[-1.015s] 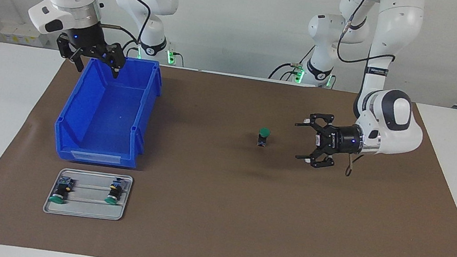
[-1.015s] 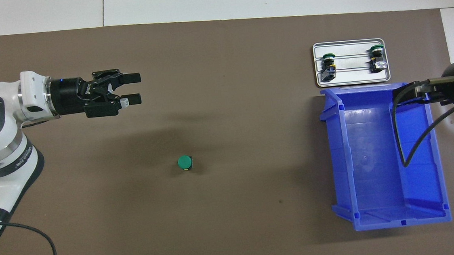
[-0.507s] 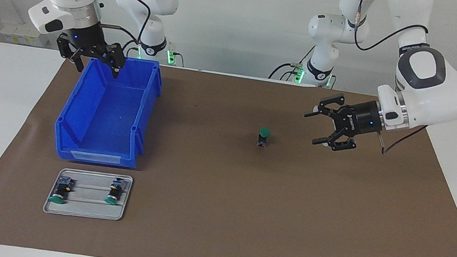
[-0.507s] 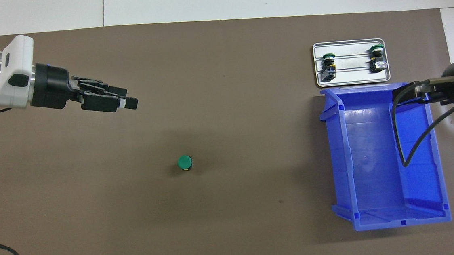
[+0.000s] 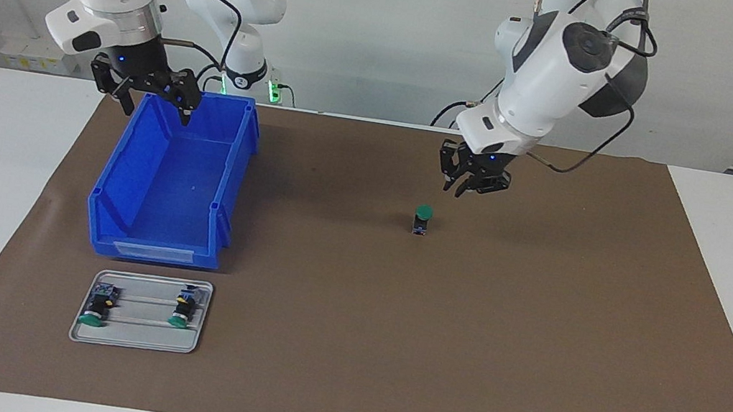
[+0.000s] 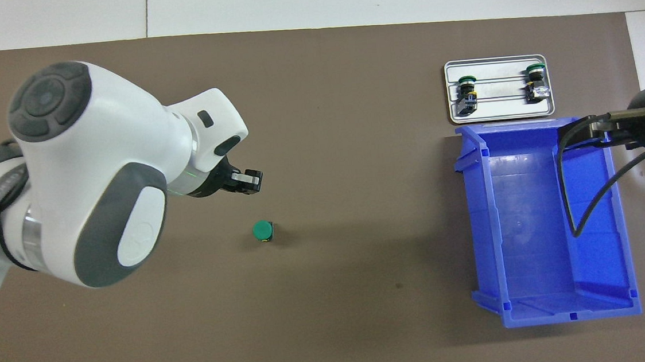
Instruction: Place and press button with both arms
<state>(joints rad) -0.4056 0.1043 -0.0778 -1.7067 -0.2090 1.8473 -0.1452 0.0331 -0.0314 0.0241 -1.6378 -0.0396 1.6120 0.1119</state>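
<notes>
Green-capped push button [image 5: 422,219] with a black body stands upright on the brown mat [image 5: 536,333] mid-tabletop, untouched. Left hand [image 5: 470,184] hangs in the air close above it, empty; its fingers are drawn mostly together. Right hand [image 5: 149,92] waits, spread open, over the blue plastic bin's [image 5: 149,202] rim.

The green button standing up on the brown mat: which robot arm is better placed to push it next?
Probably the left. The left gripper points down, raised close to the button. The right gripper waits over the blue bin, toward the right arm's end of the table.
</notes>
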